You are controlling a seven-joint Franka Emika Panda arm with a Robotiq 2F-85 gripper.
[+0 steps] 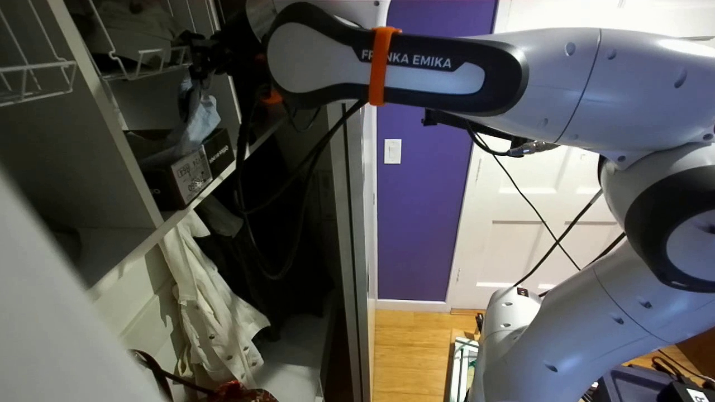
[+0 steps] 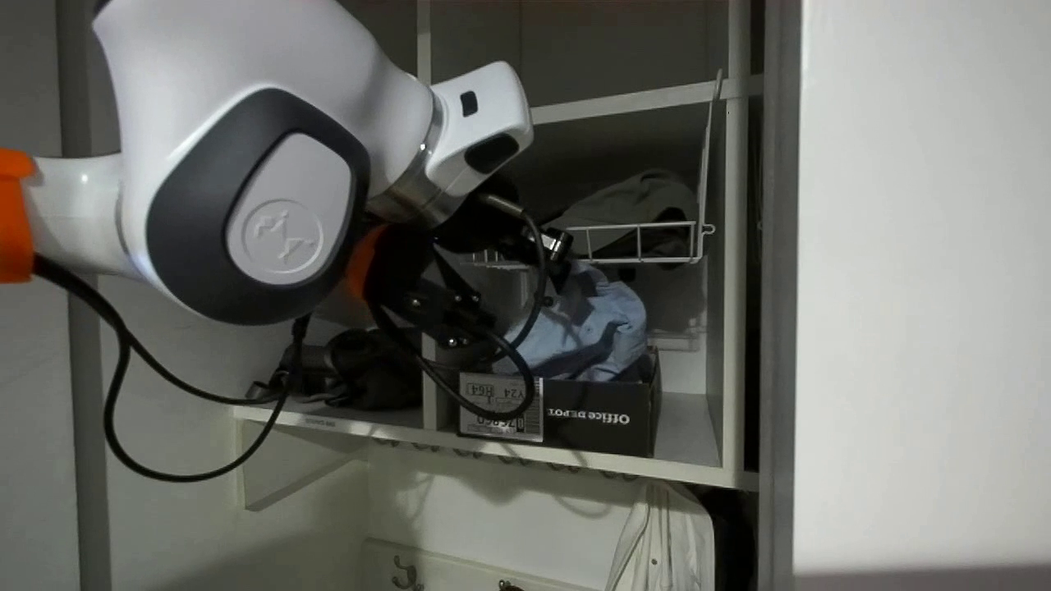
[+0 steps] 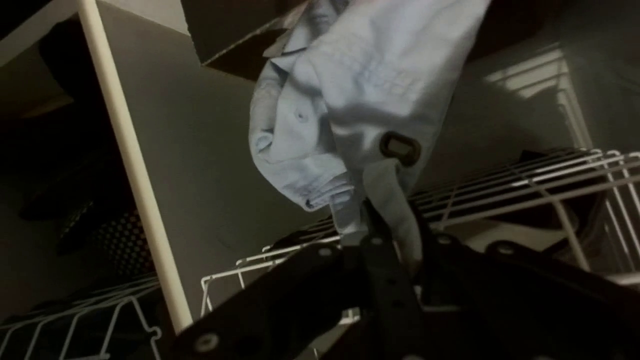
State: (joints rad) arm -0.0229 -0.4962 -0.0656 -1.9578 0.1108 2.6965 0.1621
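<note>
The gripper [image 3: 395, 222] is narrow, pinching a light blue cap [image 2: 612, 324] at its strap [image 3: 387, 185]. The cap hangs over a dark box [image 2: 603, 420] by the front edge of the shelf [image 2: 688, 425], its lower part behind the box's rim. In an exterior view the box sits near the right front corner, below a white wire basket [image 2: 640, 226].

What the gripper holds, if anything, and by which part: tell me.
The gripper holds the blue cloth by its narrow strap, near the dark-rimmed eyelet.
</note>
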